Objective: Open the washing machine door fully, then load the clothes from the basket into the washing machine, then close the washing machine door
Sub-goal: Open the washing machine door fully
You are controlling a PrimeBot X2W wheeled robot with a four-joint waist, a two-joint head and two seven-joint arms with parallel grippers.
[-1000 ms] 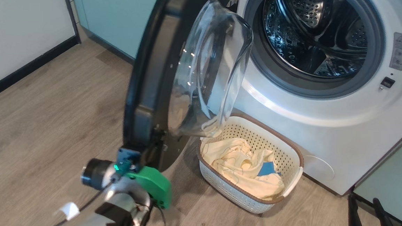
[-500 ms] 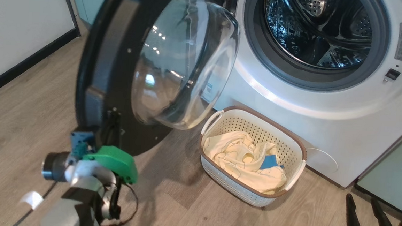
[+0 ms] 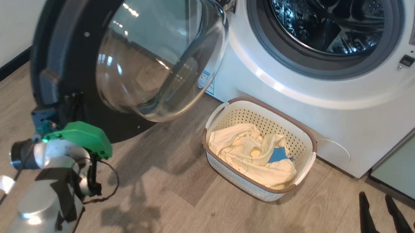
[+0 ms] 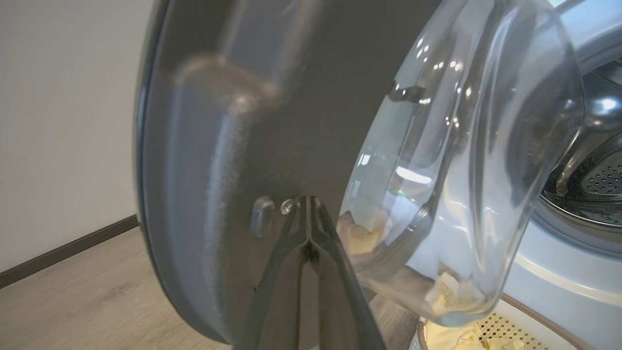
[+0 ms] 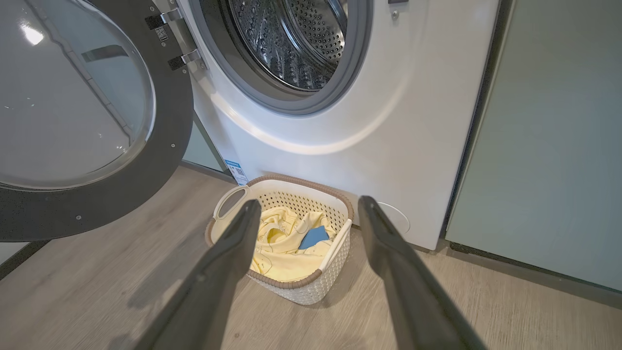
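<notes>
Close on my left, the left gripper [image 4: 307, 201] is pinched shut on nothing, its tips against the inner face of the washing machine door [image 4: 233, 146], which stands wide open. Low on my right, the right gripper [image 5: 308, 201] is spread and empty, aimed at the basket [image 5: 311, 291] straight ahead. The clothes [image 5: 279, 248] lie inside it, nearer this arm. Beyond, the washing machine [image 5: 388, 121] stands open-mouthed.

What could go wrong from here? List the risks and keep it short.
1. The shut left claw seems only to push on the inner face of the door, gripping nothing. It could slide off, and the door might drift back.
2. The door hangs close beside the basket. If it drifts back, it could block the open right claw from reaching the clothes.
</notes>
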